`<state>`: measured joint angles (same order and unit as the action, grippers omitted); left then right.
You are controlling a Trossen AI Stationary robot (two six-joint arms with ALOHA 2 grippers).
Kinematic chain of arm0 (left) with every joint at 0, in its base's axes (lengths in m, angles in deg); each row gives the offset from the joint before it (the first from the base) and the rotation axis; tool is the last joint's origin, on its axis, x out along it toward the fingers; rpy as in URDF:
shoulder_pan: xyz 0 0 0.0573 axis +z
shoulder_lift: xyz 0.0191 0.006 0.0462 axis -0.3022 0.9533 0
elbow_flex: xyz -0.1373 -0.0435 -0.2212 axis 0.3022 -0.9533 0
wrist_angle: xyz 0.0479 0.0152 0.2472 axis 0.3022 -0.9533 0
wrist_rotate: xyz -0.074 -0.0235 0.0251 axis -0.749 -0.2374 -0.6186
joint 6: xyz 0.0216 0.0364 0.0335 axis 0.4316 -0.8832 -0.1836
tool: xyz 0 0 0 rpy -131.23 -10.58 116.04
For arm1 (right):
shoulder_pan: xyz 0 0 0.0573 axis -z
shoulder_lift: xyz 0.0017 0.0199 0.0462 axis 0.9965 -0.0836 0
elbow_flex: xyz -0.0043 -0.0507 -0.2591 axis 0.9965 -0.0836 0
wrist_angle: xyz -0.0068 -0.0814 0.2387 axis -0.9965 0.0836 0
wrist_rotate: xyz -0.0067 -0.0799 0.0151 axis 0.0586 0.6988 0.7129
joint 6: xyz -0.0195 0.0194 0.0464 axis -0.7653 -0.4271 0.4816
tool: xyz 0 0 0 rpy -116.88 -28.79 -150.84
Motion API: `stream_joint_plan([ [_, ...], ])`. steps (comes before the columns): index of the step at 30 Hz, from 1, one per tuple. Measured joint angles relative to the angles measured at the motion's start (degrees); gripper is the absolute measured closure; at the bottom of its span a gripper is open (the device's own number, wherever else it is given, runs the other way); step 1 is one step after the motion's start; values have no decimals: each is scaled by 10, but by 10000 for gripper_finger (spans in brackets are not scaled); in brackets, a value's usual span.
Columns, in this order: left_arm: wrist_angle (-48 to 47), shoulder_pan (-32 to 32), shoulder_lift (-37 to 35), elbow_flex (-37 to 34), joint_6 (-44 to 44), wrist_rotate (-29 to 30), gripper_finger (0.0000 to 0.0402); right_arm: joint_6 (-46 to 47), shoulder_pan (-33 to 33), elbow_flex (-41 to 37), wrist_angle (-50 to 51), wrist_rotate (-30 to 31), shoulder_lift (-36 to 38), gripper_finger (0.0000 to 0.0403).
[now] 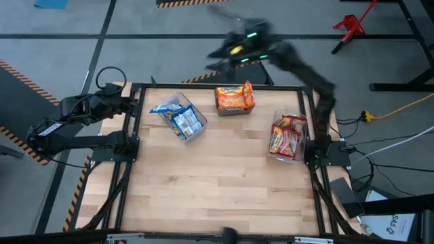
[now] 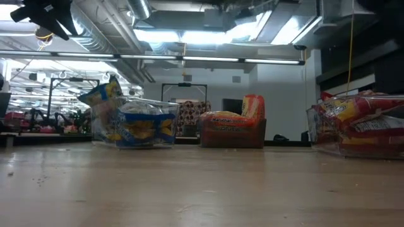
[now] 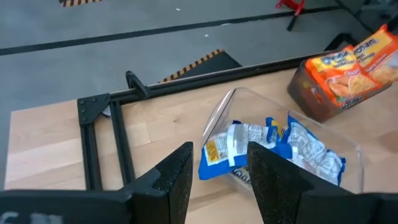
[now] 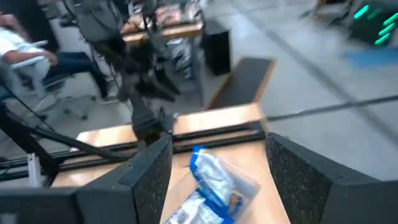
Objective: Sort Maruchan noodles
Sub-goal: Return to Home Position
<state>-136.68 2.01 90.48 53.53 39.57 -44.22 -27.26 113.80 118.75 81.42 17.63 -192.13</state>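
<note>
Blue-and-yellow Maruchan noodles (image 1: 178, 116) lie in a clear bin (image 3: 348, 146) at the table's far left. Orange packets (image 1: 235, 95) stand in a brown box (image 3: 311, 96) at the far middle. Red-and-silver packets (image 1: 287, 135) fill a clear bin (image 2: 315, 129) at the right edge. My left gripper (image 3: 221, 180) hovers open over the far left corner, short of the blue bin, with nothing between its fingers. My right gripper (image 4: 217, 180) is raised high beyond the far edge (image 1: 227, 51), open and holding nothing, looking down on the blue packets (image 4: 214, 183).
Black frame rails (image 1: 129, 142) run along the table's left, right and far edges. Bare wood (image 1: 217, 190) covers the near half of the table. A person (image 4: 25, 53) sits in the room beyond the table's left side.
</note>
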Motion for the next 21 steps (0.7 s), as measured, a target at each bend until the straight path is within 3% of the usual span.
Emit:
stream_joint_plan([
  [7, -5, 0, 0, 0, 0, 0, 256, -70, 11, -1, 168, 105, 150, 159],
  [11, 64, 0, 0, 0, -27, 5, 256, -91, 12, 1, 221, 145, 240, 159],
  [13, 129, 0, -5, 0, -75, -17, 256, -96, 27, 0, 240, 129, 276, 159],
  [18, 305, 0, -35, 0, -225, -110, 256, -111, 101, -15, 288, 6, 367, 159],
  [21, 352, 0, -60, 0, -275, -138, 256, -123, 148, -73, 310, 1, 446, 159],
])
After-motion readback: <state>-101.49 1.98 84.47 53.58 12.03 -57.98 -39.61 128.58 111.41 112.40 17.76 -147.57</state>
